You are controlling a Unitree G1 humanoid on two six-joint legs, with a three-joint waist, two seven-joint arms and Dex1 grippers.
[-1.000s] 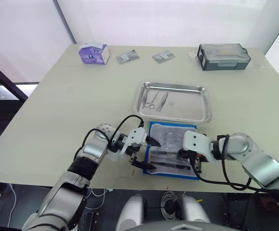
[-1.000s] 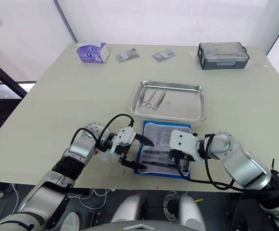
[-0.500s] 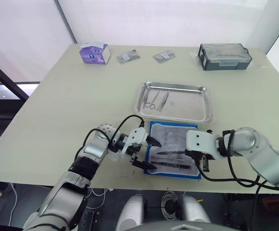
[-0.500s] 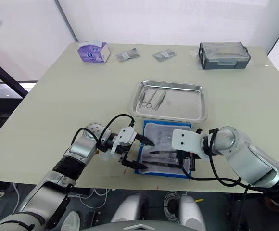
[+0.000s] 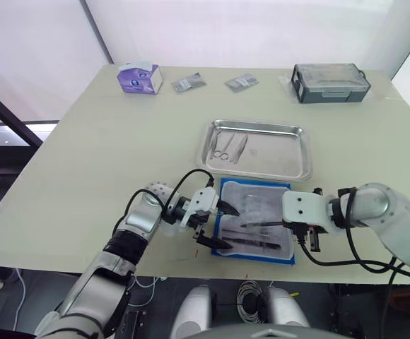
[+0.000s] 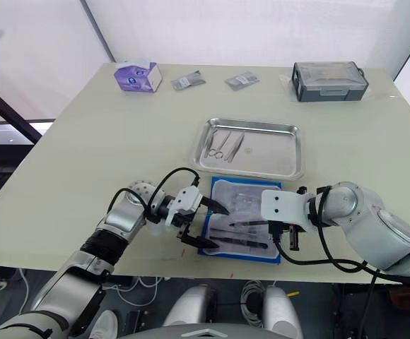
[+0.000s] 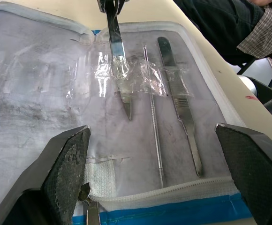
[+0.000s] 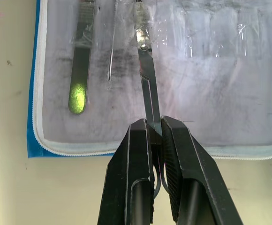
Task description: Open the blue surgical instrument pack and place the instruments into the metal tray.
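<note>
The blue surgical instrument pack (image 5: 256, 220) lies unzipped and flat in front of the metal tray (image 5: 279, 154). Its whitish liner holds slim instruments: a flat handle (image 7: 180, 108), a thin probe (image 7: 153, 131) and a scissor-like tool (image 8: 145, 65) with its tip sticking out past a clear strap. My right gripper (image 8: 154, 126) is shut on that tool's near end, at the pack's right edge (image 5: 311, 236). At the pack's left edge my left gripper (image 5: 230, 228) stands open, its wide-apart fingers straddling the liner (image 7: 152, 129). Scissors (image 5: 221, 147) and tweezers (image 5: 238, 148) lie in the tray.
At the table's far side sit a purple tissue box (image 5: 138, 76), two grey foil sachets (image 5: 188, 82) (image 5: 240, 82) and a grey lidded box (image 5: 329, 82). The pack lies close to the table's front edge. A person's dark sleeve (image 7: 220, 23) shows beyond the pack.
My right gripper has moved to the right along the pack's right side, drawing the held tool with it. The left gripper has barely moved.
</note>
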